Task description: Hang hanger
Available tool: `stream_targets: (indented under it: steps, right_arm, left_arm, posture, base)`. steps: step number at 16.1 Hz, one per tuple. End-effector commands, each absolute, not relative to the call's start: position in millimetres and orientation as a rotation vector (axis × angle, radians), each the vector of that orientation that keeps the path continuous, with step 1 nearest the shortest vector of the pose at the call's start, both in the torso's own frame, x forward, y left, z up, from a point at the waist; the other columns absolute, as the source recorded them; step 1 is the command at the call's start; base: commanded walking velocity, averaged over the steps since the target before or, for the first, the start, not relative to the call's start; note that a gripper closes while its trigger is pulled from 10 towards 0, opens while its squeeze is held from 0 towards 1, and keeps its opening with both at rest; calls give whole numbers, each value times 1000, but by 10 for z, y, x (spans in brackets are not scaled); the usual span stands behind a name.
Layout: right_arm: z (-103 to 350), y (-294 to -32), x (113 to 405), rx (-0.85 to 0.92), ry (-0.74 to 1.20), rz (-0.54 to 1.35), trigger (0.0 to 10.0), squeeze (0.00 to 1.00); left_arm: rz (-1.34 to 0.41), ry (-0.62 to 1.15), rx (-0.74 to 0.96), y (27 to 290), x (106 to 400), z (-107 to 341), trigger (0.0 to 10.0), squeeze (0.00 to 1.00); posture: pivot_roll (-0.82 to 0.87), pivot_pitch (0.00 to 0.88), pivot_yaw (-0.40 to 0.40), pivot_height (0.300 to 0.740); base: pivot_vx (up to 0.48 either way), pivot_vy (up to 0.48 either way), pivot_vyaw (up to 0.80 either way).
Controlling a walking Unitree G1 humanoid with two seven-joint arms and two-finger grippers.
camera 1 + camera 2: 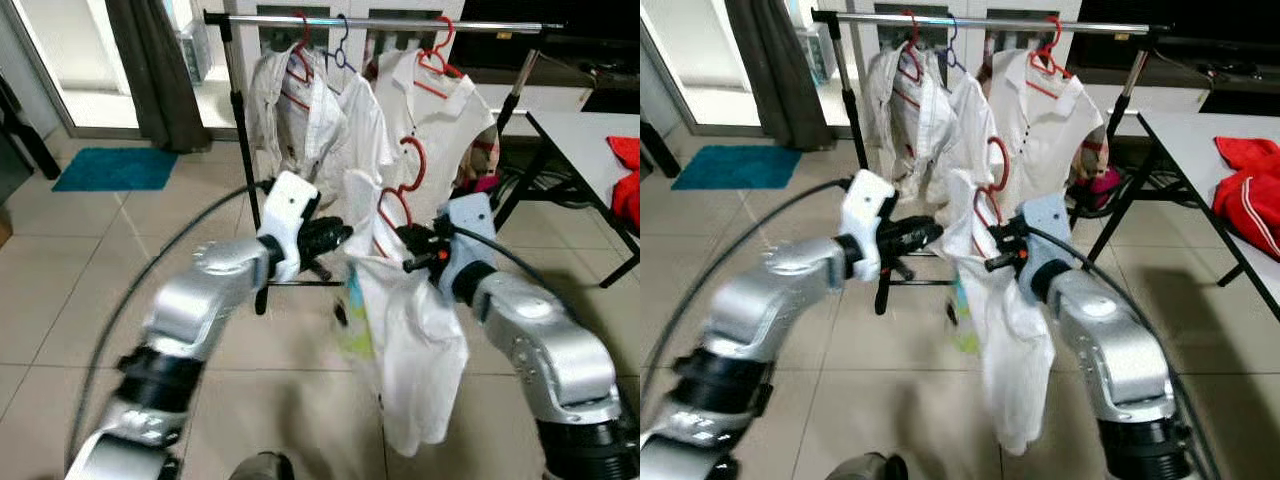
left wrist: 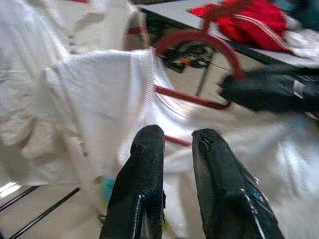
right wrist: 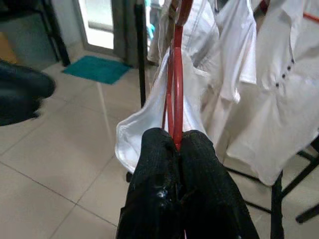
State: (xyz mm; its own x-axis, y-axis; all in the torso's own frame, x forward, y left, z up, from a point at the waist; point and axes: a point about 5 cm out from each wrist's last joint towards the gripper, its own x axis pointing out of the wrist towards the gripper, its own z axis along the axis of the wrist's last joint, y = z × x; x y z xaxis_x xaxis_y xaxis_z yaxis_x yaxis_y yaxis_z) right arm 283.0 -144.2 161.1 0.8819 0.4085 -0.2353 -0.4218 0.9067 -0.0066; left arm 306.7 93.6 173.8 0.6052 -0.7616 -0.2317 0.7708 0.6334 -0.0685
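Red hanger (image 1: 400, 195): carries a white shirt (image 1: 415, 340), held up in front of the clothes rail (image 1: 380, 22), below the bar and not on it. Its hook points up, near the shirts already hung.

Right pincer (image 3: 175, 142): fingers pressed together on the red hanger's wire, which runs straight up from between the tips. In the left eye view the pincer sits at the hanger's right shoulder, the shirt draping down beneath it toward the floor (image 1: 90, 260).

Left pincer (image 2: 172, 137): fingers parted by a narrow gap, gripping nothing. It is raised just beside the held shirt on its left, tips pointing at the cloth; whether they touch it cannot be told.

Clothes rail: metal bar on black uprights, bearing several white shirts (image 1: 300, 110) on red hangers and one blue hanger (image 1: 342, 50).

Tabletop (image 1: 590, 150): white, to the robot's right, well apart from the rail's middle. A red garment (image 1: 628, 175) lies on it.

Teal mat (image 1: 115, 168): on the tiled floor to the left, near a dark curtain (image 1: 160, 70).
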Motion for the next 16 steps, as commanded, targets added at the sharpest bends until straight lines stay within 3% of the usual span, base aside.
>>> stream_targets:
  steps: [1, 5, 10, 11, 12, 16]
  right_arm:
    - [1684, -1460, 2829, -44, 190, 463, 10000, 0]
    - [1867, -1593, 2673, -41, 135, 692, 10000, 0]
    - [2049, -1616, 2442, -28, 131, 1041, 10000, 0]
    - [2084, -1608, 2407, -26, 127, 1093, 10000, 0]
    - [2103, -1608, 2391, -30, 125, 1118, 10000, 0]
    - [2170, -1589, 2322, -9, 118, 1224, 10000, 0]
  left_arm:
    - [-923, 232, 34, 1000, 3039, 1807, 10000, 1000]
    - [-840, 105, 195, 1950, 3202, 2170, 10000, 1000]
    - [-861, 150, 295, 2558, 3136, 2246, 10000, 1000]
    - [-872, 167, 295, 2644, 3126, 2258, 10000, 847]
    - [-901, 188, 293, 2702, 3100, 2257, 10000, 0]
    - [-1034, 303, 382, 2761, 3006, 2137, 10000, 0]
  posture:
    - [26, 0, 51, 740]
    - [33, 0, 40, 740]
    - [45, 0, 24, 740]
    - [45, 0, 25, 740]
    - [47, 0, 29, 740]
    - [51, 0, 32, 740]
  base:
    - [0, 0, 0]
    - [0, 0, 0]
    - [0, 0, 0]
    - [0, 0, 0]
    - [0, 0, 0]
    - [0, 0, 0]
